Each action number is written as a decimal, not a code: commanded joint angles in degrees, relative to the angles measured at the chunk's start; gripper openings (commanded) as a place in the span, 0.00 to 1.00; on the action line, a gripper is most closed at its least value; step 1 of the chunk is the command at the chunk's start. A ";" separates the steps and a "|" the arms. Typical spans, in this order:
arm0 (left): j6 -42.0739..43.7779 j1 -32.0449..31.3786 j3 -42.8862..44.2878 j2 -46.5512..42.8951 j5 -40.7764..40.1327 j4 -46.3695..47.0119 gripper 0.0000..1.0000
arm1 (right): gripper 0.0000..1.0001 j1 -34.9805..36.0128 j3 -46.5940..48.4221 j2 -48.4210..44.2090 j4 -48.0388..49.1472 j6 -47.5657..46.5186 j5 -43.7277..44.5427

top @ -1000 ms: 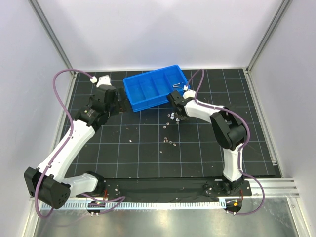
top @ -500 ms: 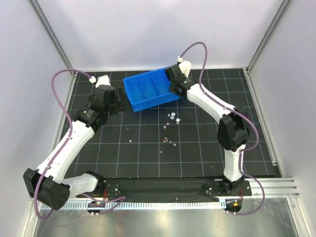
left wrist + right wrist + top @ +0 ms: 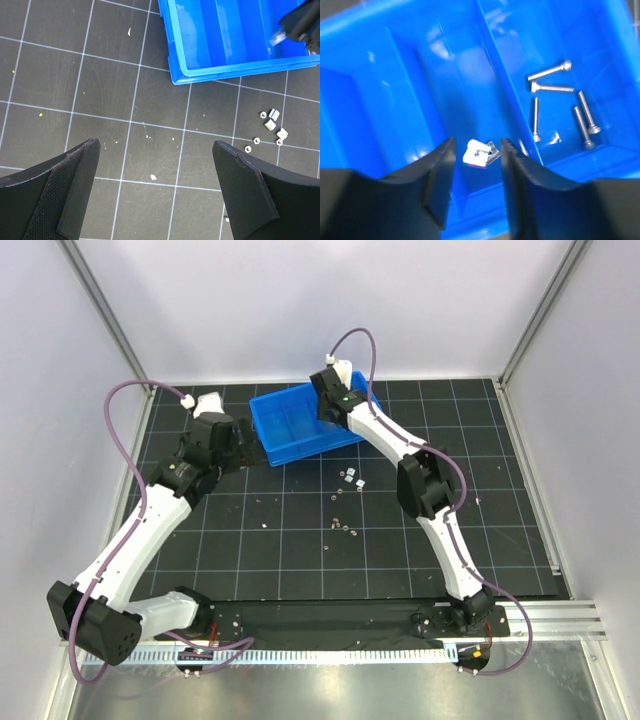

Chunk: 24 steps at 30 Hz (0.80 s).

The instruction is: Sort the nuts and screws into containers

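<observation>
The blue tray lies at the back of the mat. My right gripper hovers over it, jaws apart. In the right wrist view a silver nut sits between the fingertips, touching neither, over a middle compartment. Several screws lie in the compartment to its right. Loose nuts lie on the mat in front of the tray, and more lie nearer. My left gripper is open and empty by the tray's left end; its view shows the tray and nuts.
Black grid mat with small pale specks. White walls and metal frame posts enclose the mat on three sides. The right gripper's tip shows over the tray in the left wrist view.
My right arm lifted from the loose nuts on the mat and swung back and left over the tray. Its jaws now stand apart around the nut. The left arm has not moved.
</observation>
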 commanded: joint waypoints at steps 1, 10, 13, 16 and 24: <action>1.32 -0.23 1.00 -1.74 -0.91 -0.03 1.00 | 0.53 -0.28 4.55 -1.30 0.70 -1.55 -0.60; 1.32 -0.31 1.18 -2.27 -0.03 -0.30 1.00 | 0.73 -0.28 -6.99 -16.92 -2.03 -2.95 -8.85; 1.41 -0.31 1.27 -2.45 0.06 -0.30 1.00 | 0.73 -0.19 -20.69 -25.97 -0.54 -3.48 -9.83; 1.32 -0.40 1.18 -2.45 0.49 -0.30 1.00 | 0.73 -0.19 -33.53 -33.17 1.22 -3.66 -11.58; 1.23 -0.40 1.00 -2.53 1.64 -0.03 1.00 | 0.72 -0.19 -48.26 -37.51 0.35 3.45 -5.44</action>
